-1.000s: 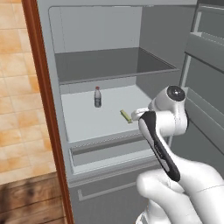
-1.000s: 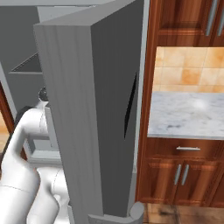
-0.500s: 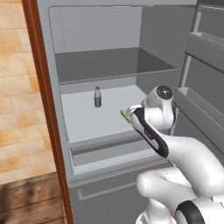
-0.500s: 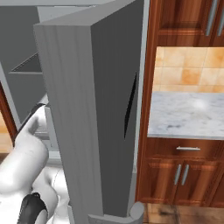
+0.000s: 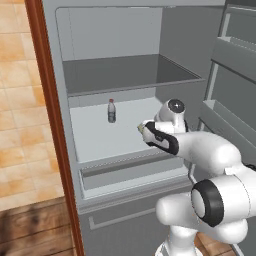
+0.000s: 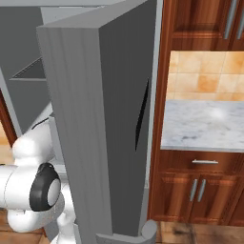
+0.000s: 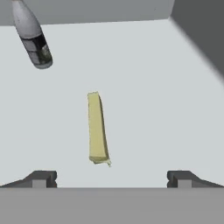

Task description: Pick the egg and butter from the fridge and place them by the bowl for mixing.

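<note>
The butter (image 7: 97, 128) lies beside the bottle (image 7: 33, 39); the gripper (image 7: 111, 178), jaws wide, should be centred over its width before closing

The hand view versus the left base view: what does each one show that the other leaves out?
Hand view alone: the butter's whole length, lying ahead of the open gripper's fingertips. Left base view alone: the fridge's upper shelf, its drawer, the door bins and the wood floor. Both: the small bottle standing on the pale shelf.
</note>
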